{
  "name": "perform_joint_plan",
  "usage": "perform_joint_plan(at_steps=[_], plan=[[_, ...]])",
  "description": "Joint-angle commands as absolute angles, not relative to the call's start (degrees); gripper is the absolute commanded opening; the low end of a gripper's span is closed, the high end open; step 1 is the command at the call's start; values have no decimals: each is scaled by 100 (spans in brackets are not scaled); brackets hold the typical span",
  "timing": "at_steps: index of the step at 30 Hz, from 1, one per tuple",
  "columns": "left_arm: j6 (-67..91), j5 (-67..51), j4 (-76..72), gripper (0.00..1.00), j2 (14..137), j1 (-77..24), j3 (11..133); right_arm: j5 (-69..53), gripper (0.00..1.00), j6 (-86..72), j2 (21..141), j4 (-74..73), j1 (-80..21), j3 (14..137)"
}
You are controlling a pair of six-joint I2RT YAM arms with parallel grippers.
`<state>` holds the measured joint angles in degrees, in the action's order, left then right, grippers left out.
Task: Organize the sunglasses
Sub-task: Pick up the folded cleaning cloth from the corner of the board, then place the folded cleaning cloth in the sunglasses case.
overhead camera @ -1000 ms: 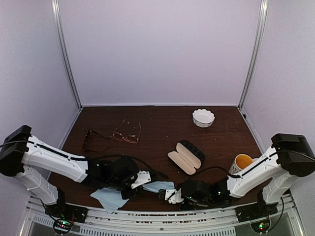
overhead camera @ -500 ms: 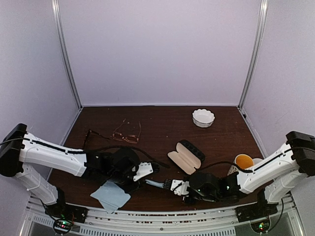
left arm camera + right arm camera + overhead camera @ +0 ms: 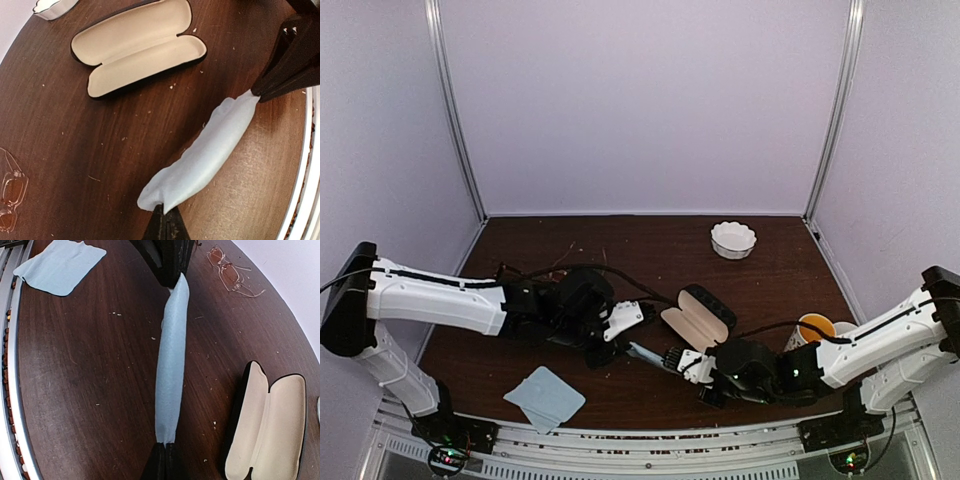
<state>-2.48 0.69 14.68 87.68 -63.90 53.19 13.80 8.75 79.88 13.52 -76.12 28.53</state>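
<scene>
A light-blue cloth point(image 3: 647, 353) hangs stretched in a narrow roll between both grippers, just in front of the open glasses case point(image 3: 698, 318). My left gripper point(image 3: 164, 211) is shut on one end of the cloth point(image 3: 205, 155). My right gripper point(image 3: 165, 445) is shut on the other end of the cloth point(image 3: 171, 355). The copper-framed sunglasses point(image 3: 227, 270) lie on the table beyond the left gripper, and their lenses point(image 3: 10, 192) show at the edge of the left wrist view. The top view hides most of that pair behind the left arm. The dark-framed pair is almost wholly hidden.
The case point(image 3: 135, 50) lies open, cream lining up and empty. A second light-blue cloth point(image 3: 545, 397) lies flat near the front left edge. A white fluted bowl point(image 3: 733, 239) stands at the back right, a yellow cup point(image 3: 812, 330) by the right arm.
Both arms have carried the cloth away from the front edge toward the case, lifting it off the table. It now hangs taut between the two shut grippers.
</scene>
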Motion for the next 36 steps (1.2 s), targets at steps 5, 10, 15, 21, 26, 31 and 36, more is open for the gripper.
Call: perform_joint_plan(at_steps=[5, 10, 15, 21, 26, 31, 36], plan=[[-701, -197, 1719, 0, 9299, -6282, 6048, 1545, 0, 630, 7655, 896, -7386, 2835], [-817, -325, 1900, 0, 9607, -6111, 6442, 1559, 0, 532, 7496, 730, -7255, 2862], [-925, -443, 2128, 0, 9927, -5980, 6822, 1630, 0, 455, 7406, 641, -7193, 2879], [-987, -554, 2337, 0, 10237, -5845, 7174, 1654, 0, 279, 7339, 544, -6988, 2957], [-1060, -718, 2505, 0, 10409, -5729, 7446, 1587, 0, 147, 7368, 476, -6853, 3039], [-1105, -809, 2692, 0, 10661, -5650, 7725, 1403, 0, 65, 7476, 355, -6771, 3166], [-1121, -890, 2803, 0, 10925, -5574, 8011, 1367, 0, 0, 7515, 303, -6663, 3191]])
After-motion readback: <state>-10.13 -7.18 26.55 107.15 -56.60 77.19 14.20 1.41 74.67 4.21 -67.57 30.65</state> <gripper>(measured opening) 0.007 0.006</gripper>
